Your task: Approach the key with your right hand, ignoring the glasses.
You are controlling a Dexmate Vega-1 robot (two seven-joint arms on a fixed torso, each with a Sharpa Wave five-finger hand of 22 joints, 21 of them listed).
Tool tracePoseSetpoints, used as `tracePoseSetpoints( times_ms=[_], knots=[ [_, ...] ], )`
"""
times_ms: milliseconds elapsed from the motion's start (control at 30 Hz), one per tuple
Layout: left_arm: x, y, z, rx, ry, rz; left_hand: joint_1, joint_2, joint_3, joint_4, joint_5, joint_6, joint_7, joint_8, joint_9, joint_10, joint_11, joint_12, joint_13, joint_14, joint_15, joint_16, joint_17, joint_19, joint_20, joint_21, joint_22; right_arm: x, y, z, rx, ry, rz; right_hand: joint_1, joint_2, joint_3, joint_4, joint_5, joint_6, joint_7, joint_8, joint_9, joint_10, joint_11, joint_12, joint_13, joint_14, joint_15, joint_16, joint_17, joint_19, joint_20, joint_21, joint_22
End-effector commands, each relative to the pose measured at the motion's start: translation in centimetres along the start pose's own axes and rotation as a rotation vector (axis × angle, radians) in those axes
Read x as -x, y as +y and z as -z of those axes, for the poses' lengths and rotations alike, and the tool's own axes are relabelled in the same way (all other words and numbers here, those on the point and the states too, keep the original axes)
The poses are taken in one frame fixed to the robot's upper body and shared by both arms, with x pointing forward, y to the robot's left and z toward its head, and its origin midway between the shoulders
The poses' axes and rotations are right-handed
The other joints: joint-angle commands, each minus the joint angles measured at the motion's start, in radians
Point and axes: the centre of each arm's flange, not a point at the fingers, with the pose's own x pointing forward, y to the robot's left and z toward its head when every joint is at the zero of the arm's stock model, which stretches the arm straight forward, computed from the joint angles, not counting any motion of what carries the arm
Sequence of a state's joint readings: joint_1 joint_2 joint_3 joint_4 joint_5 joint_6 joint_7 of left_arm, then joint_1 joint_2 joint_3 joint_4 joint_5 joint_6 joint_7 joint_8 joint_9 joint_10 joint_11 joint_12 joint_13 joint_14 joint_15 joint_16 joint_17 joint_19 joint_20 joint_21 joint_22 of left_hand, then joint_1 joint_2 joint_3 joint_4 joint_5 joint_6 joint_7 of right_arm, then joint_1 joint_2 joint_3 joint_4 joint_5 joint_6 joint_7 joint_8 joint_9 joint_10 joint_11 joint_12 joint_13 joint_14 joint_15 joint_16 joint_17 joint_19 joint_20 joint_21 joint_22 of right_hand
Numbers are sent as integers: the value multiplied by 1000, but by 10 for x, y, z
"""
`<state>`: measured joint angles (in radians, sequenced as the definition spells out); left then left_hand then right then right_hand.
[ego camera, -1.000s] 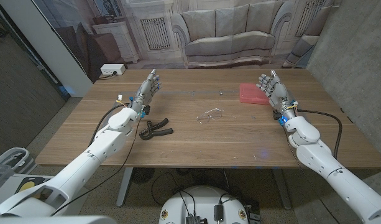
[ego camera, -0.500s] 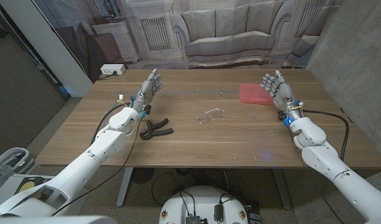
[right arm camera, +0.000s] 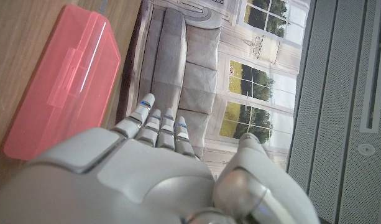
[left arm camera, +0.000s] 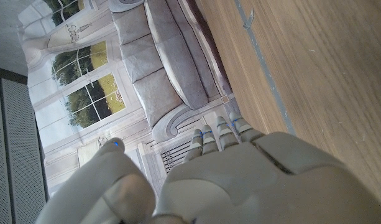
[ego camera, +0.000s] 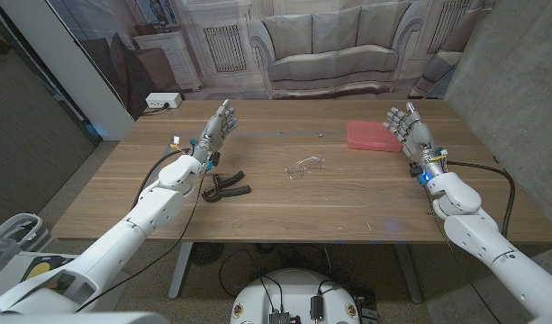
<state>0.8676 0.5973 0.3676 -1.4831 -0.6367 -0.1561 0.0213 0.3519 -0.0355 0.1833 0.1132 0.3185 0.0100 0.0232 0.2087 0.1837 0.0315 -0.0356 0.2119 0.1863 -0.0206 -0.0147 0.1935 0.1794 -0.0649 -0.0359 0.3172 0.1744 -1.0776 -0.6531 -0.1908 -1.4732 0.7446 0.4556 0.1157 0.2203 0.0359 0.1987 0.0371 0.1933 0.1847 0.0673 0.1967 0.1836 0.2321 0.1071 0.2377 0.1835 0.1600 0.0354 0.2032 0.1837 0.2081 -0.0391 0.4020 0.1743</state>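
Wooden table (ego camera: 348,202) carries a tiny glinting key (ego camera: 321,135), details unclear; right robot hand (ego camera: 407,125) spread, empty.

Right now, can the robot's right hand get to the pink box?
Probably yes. The right hand is open and raised just beside the pink box, at the table's far right, and nothing lies between them. A short move sideways and down looks enough.

1. A brown wooden table (ego camera: 285,202) carries everything.
2. A flat pink plastic box (ego camera: 369,136) lies at its far right.
3. Clear-framed glasses (ego camera: 306,166) lie mid-table.
4. A black clamp-shaped tool (ego camera: 223,186) lies left of them.
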Motion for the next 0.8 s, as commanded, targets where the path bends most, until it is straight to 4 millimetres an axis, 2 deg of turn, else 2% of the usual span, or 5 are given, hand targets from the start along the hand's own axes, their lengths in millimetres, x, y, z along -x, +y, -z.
tracePoseSetpoints(
  times_ms=[33,800],
  knots=[
    [4,1,-2,-2,3,5,11,1,2,-6,3,1,3,-2,4,-1,9,-4,2,-5,2,-1,4,-12,-39,-7,4,11,-5,-11,28,-9,-1,-4,1,-1,-2,6,11,0,7,4,9,-7,2,4,10,3,-2,1,11,-12,-6,4],
    [6,0,-2,-3,0,5,16,3,-2,-10,2,-7,7,-8,4,-9,13,-9,2,-13,4,-4,4,-12,-42,-16,4,32,-11,-20,60,-14,24,-4,4,-1,-4,6,24,2,9,4,20,-8,3,4,13,1,-4,1,14,-13,-14,4]
  ],
)
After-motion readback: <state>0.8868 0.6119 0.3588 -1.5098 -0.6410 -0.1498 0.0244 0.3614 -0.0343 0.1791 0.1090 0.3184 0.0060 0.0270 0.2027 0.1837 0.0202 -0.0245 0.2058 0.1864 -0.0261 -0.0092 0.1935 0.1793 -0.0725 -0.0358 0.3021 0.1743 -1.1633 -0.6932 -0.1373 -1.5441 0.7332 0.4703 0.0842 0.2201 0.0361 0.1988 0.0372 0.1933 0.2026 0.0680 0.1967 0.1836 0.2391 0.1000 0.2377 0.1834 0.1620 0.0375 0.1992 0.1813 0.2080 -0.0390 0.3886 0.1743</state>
